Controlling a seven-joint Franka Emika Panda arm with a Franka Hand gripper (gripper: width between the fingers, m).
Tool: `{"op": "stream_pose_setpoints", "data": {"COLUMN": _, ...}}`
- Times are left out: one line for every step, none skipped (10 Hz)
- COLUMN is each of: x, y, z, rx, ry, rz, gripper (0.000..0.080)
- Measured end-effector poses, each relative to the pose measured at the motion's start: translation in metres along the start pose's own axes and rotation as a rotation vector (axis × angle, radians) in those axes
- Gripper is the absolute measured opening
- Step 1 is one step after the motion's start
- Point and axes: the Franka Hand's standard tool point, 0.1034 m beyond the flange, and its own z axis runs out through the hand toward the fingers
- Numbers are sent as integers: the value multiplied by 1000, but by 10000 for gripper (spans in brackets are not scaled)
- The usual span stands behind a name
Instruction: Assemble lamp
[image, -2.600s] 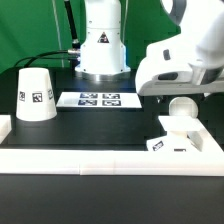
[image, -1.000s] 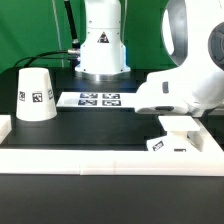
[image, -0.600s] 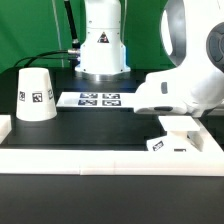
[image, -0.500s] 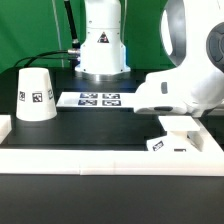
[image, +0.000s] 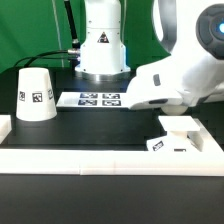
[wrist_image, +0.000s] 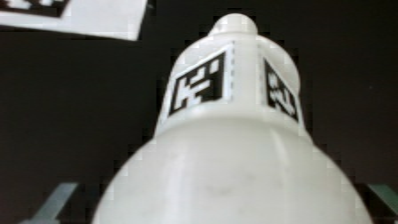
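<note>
In the wrist view the white bulb (wrist_image: 222, 150) fills the space between my gripper (wrist_image: 217, 207). Its round ball is close to the camera and its tagged neck points away over the dark table. The gripper is shut on the bulb, with one finger (wrist_image: 54, 205) at each side. In the exterior view the gripper (image: 188, 100) hangs just above the small blocky base (image: 178, 135) at the right, and the hand hides most of the bulb. The base's top is bare. The cone shade (image: 35, 95) stands at the exterior view's left, far from the gripper.
The marker board (image: 100, 99) lies at the back middle, in front of the robot's pedestal (image: 103, 45). A long white border rail (image: 110, 160) runs along the front and round the sides. A white tagged surface (wrist_image: 71, 15) shows in a corner of the wrist view.
The bulb was behind the base 2.6 s ago. The hand came down over it, and has now sunk a little and tilted. The base's top is bare.
</note>
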Motion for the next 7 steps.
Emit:
{"op": "stream_pose_setpoints", "data": {"x": -7, "y": 2, "z": -7, "rx": 4, "ry": -9, "rz": -6, "gripper": 576}}
{"op": "stream_pose_setpoints", "data": {"x": -17, "y": 4, "z": -18, "rx": 9, "ry": -11, "rz": -6, "gripper": 576}}
{"op": "stream_pose_setpoints", "data": {"x": -23, "y": 5, "z": -28, "rx": 10, "ry": 1, "rz": -6, "gripper": 576}}
{"op": "stream_pose_setpoints", "data": {"x": -27, "y": 3, "z": -35, "rx": 8, "ry": 22, "rz": -8, "gripper": 576}}
{"op": "stream_pose_setpoints", "data": {"x": -24, "y": 4, "z": -34, "rx": 8, "ry": 34, "rz": -7, "gripper": 576}}
{"op": "stream_pose_setpoints", "data": {"x": -18, "y": 4, "z": -37, "rx": 8, "ry": 83, "rz": -6, "gripper": 576}}
{"op": "stream_pose_setpoints", "data": {"x": -13, "y": 4, "z": -42, "rx": 6, "ry": 173, "rz": -4, "gripper": 576}}
